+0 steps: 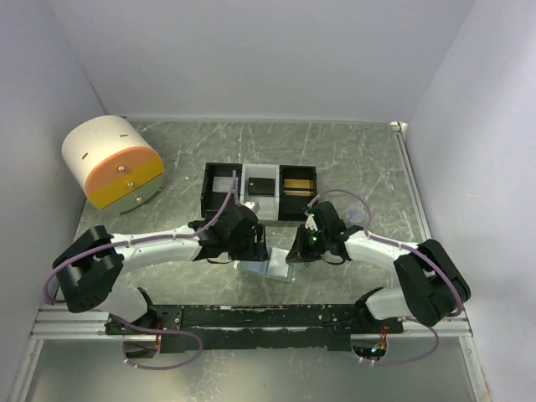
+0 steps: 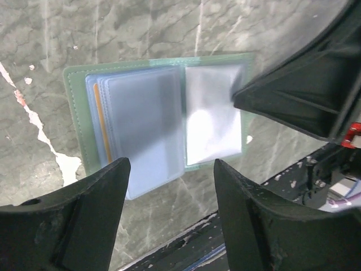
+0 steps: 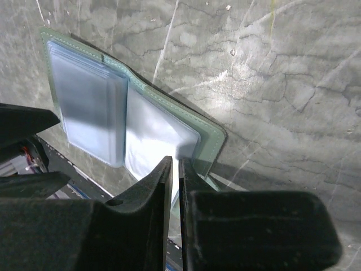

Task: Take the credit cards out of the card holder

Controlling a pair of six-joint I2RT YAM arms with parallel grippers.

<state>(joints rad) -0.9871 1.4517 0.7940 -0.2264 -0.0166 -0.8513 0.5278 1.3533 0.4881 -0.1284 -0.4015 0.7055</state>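
Observation:
The card holder (image 2: 76,113) lies open on the marbled table, sage-green rim around two pale blue-green panels; it shows too in the top view (image 1: 270,270) and the right wrist view (image 3: 211,135). On its one panel sit clear sleeves (image 2: 144,124), with the thin orange edge of a credit card (image 2: 97,121) at their side. My left gripper (image 2: 169,175) hovers open just above the holder's near edge, nothing between its fingers. My right gripper (image 3: 175,165) is pinched on the edge of the other panel (image 3: 152,135); in the left wrist view its black body (image 2: 304,96) covers that panel's corner.
A black tray (image 1: 208,188) with three compartments stands just behind the grippers. At the back left stands a white and orange drum (image 1: 113,163). A black rail (image 1: 260,316) runs along the near edge, and white walls close in the table.

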